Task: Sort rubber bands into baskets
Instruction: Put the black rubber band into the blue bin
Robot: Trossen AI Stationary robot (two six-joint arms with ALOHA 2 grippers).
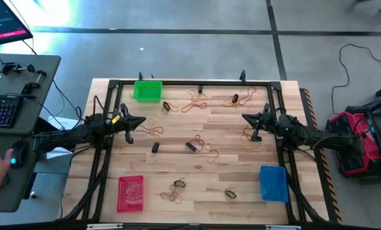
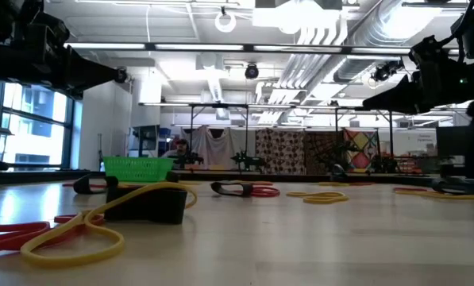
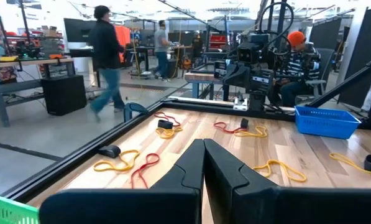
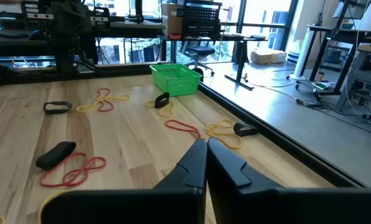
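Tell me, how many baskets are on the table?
3. The green basket sits at the far edge, the red basket at the near edge on the left arm's side, the blue basket near the right arm's side. None looks hidden.

Both arms reach inward from opposite sides of the table, each held above the surface. Left gripper — fingers pressed together, nothing between them. Right gripper — fingers likewise closed and empty, facing the left arm.
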